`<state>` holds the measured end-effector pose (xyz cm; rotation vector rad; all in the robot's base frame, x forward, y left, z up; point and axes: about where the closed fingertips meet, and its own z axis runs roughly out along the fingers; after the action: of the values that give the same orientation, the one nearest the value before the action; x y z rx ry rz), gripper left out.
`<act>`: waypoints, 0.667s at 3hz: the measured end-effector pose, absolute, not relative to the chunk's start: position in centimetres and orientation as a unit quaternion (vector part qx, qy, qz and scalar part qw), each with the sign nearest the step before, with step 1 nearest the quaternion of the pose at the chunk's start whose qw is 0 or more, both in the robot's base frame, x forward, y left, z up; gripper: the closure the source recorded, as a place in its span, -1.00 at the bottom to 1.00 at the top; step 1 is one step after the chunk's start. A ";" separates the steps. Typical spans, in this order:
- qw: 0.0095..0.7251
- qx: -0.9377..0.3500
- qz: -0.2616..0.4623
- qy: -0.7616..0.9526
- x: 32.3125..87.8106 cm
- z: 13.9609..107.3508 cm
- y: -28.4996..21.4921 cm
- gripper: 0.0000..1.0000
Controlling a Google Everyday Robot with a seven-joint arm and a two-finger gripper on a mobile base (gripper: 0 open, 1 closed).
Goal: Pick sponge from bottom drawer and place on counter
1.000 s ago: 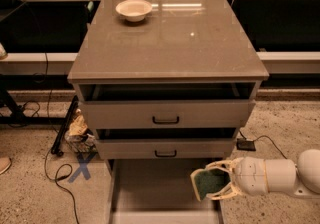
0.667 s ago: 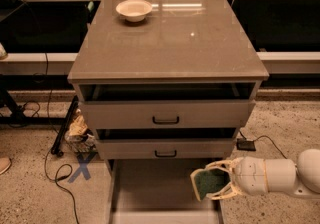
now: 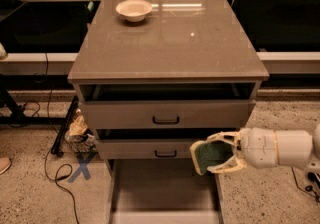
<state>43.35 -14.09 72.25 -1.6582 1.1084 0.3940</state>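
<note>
My claw (image 3: 201, 157), lower right, grips the sponge (image 3: 212, 153), hiding its edges; my arm (image 3: 285, 148) exits right edge; bottom drawer (image 3: 162, 188) front cut off below.

Glossy grey-brown for the counter (image 3: 170, 43), centre frame, streaked with pale reflections. Cream for the bowl (image 3: 134, 10), upper left. Pale grey across the bottom drawer (image 3: 162, 188), bottom centre; black for the handles (image 3: 166, 120) on the grey upper drawers (image 3: 120, 115). Dark green for the sponge (image 3: 214, 153), clasped in the cream-white gripper (image 3: 197, 158), lower right. Speckled beige for the floor (image 3: 30, 193), with a blue X mark (image 3: 82, 168), lower left.
</note>
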 end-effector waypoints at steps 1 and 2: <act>0.536 -0.715 0.143 0.426 44.2 78.9 -13.4 1.00; 0.536 -0.715 0.143 0.426 44.2 78.9 -13.4 1.00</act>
<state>44.21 -13.43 78.91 -1.7024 1.0139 0.3413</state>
